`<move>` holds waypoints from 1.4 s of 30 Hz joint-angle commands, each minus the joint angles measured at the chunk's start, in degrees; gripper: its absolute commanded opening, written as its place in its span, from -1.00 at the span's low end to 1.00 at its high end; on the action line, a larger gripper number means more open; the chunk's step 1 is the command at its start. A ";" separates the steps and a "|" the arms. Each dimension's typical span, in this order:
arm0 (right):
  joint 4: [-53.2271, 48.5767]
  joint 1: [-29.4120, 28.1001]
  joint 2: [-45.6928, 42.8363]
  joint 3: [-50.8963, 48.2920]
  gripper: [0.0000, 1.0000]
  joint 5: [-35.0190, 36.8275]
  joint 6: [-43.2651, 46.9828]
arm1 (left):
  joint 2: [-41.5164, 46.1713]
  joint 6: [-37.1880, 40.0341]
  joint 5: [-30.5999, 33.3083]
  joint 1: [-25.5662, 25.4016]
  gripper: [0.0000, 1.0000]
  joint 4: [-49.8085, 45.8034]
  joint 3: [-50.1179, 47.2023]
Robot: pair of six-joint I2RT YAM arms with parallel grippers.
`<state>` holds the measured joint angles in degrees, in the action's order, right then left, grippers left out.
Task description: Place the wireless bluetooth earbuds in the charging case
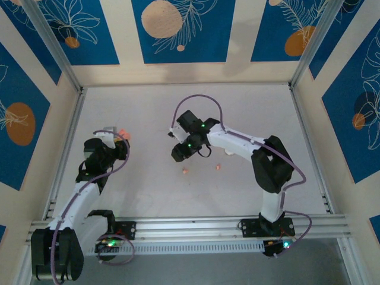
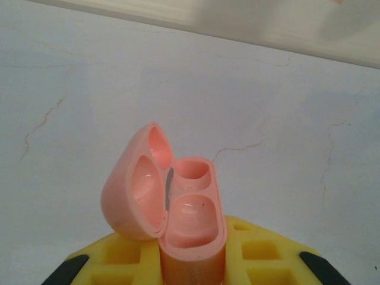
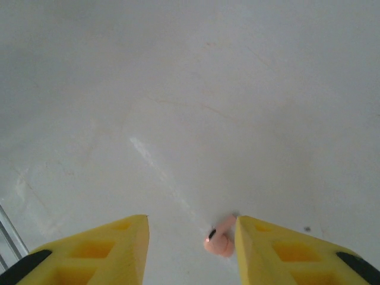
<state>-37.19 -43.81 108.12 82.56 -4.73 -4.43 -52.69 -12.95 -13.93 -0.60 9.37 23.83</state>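
The left jaws are clamped on the small salmon-pink rounded plastic charging case (image 2: 191, 225), which stands upright with its lid (image 2: 139, 190) swung open toward 10 o'clock. The right jaws stand apart over the white counter (image 1: 249, 113), with a tiny pale-pink earbud (image 3: 219, 240) below them. In the top view a second pale-pink earbud (image 1: 218, 167) lies toward 3 o'clock of them.

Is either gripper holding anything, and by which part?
The left gripper holds the charging case by its lower body, lid open. The right gripper is open and holds nothing; an earbud lies on the counter below its fingers.
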 commanded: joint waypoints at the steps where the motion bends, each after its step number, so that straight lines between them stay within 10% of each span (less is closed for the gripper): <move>1: -3.29 -0.13 4.66 2.97 -0.13 -5.10 3.31 | -0.08 0.81 -1.69 0.75 -0.58 1.19 1.08; 42: -14.02 -0.56 3.87 -5.88 -0.13 -4.60 3.37 | -1.77 0.29 -3.28 0.78 -0.58 1.62 1.30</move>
<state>-47.40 -43.90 114.59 77.76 -9.45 0.01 -54.02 -12.99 -15.49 -0.60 9.43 23.83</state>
